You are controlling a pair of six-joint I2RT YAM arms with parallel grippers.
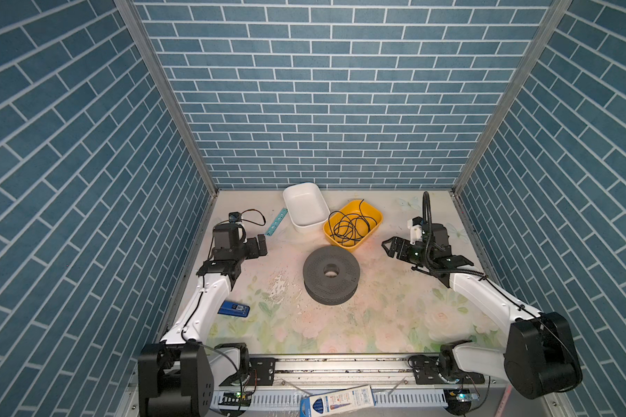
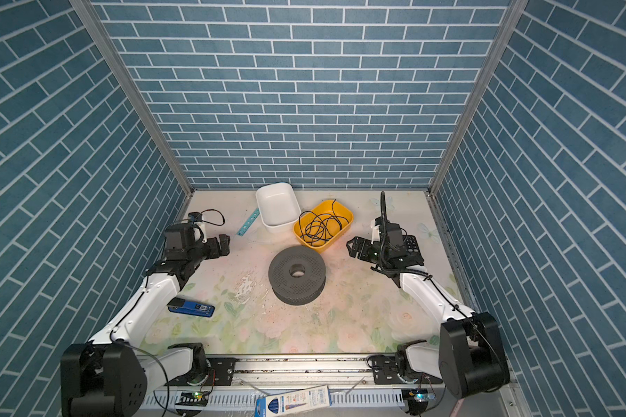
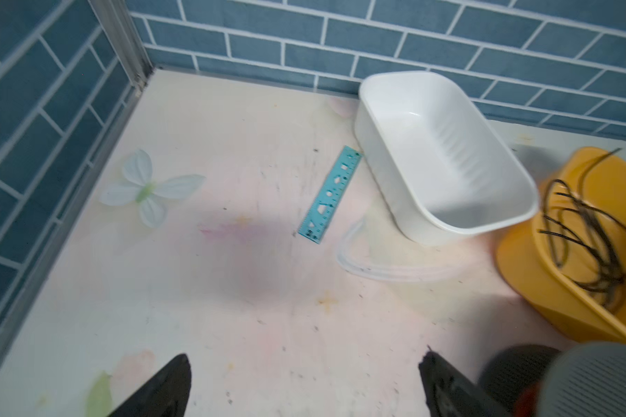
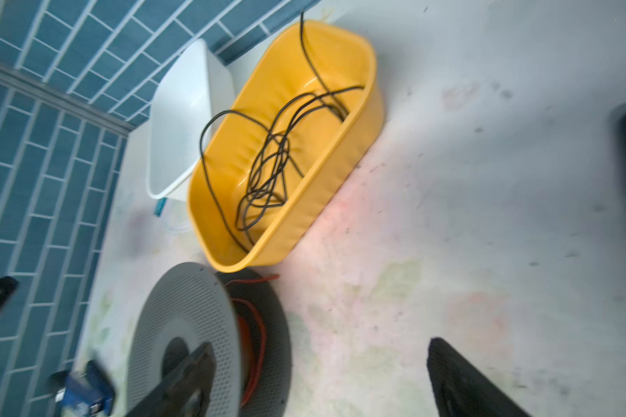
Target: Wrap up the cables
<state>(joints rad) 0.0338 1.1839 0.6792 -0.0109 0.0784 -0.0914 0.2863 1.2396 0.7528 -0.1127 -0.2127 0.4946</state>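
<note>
Copper-orange wire point(image 4: 255, 325), the cables of the task, sits wound on the core of a grey perforated spool point(image 4: 196, 317), between its two flanges. One short strand shows at the flange edge nearest the yellow tub point(image 4: 322, 202). In both top views the spool point(image 1: 315, 270) lies flat at the centre of the floral desk point(image 1: 376, 317), and its upper flange hides the wire from above.

Left hand point(image 1: 259, 245): at 9 to 10 o'clock of the spool, clear of it, released. The left wrist view shows its fingers point(image 3: 167, 390) spread wide over bare desk, with nothing between them.

Right hand point(image 1: 389, 247): at 2 to 3 o'clock of the spool, apart from it, released. In the right wrist view its fingers point(image 4: 449, 368) stand wide and hold nothing.

Other items noted:
- The yellow tub is at 1 o'clock of the spool and holds a loose black wire tangle point(image 1: 351, 225).
- A white tub point(image 1: 304, 205), nothing in it, is at 11 to 12 o'clock and touches the yellow one.
- A teal ruler point(image 1: 277, 222) lies flat just beside the white tub.
- A blue device point(image 1: 234, 309) lies at 8 o'clock, beside the left arm.
</note>
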